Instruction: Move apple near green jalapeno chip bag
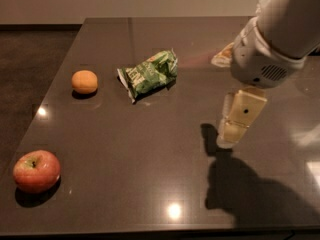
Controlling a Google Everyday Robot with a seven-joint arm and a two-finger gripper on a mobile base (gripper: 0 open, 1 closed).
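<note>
You had the apple resting on the dark table at about 8 o'clock from the table's middle, close to the front left corner, upright with its stem dimple facing up. The green chip bag lay flat and wrinkled at about 11 o'clock from the middle, well apart from the apple; the apple sat between 7 and 8 o'clock from the bag. An orange stood at 9 o'clock from the bag, near it but not touching. Your gripper hung tip-down above the table at about 4 o'clock from the middle, on the far side of the bag from the apple and well apart from both. It carried nothing that could be seen. The pincer was set wide open. The white arm entered from 2 o'clock. Its shadow fell on the table at 5 o'clock, directly below the gripper. Nothing touched the apple or the bag.
</note>
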